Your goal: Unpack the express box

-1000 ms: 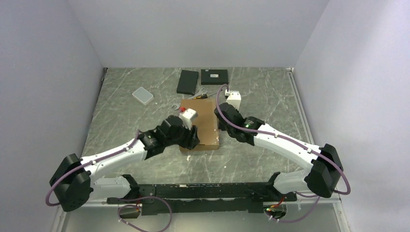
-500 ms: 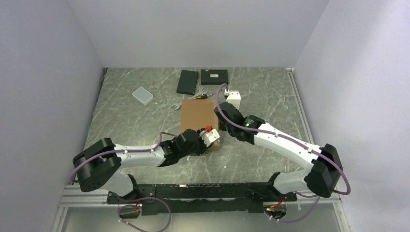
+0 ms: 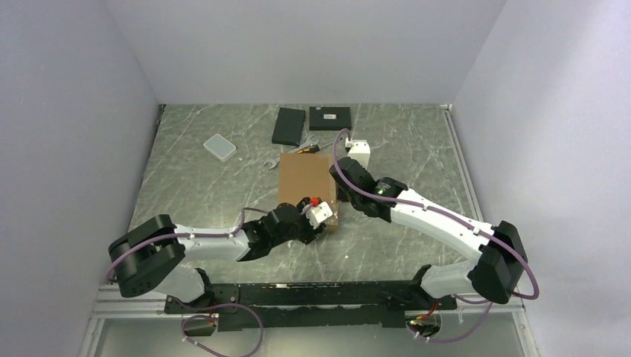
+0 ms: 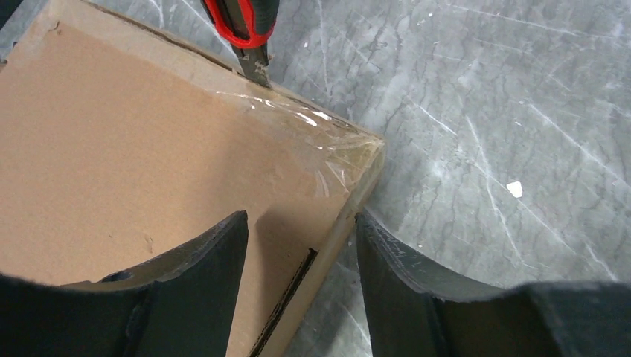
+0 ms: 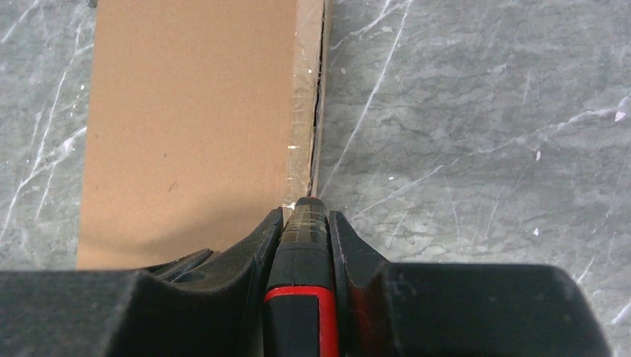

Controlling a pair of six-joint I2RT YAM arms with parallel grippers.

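The express box (image 3: pixel 303 182), a flat brown cardboard mailer, lies shut in the middle of the marble table (image 3: pixel 216 193), with clear tape (image 4: pixel 316 130) over its right edge. The right gripper (image 5: pixel 305 214) is clamped on a red-and-black utility knife (image 5: pixel 301 256), its blade at that taped seam. The left gripper (image 4: pixel 298 227) stands open and empty, straddling the box's near right corner. Judging by the shut lid, finishing the cut, opening and emptying all remain.

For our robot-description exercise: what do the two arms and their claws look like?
Left arm and right arm: white links, black joint housings, a looping purple cable. Left claw and right claw: two curved matte-black fingers each. A green light glows on the right arm.
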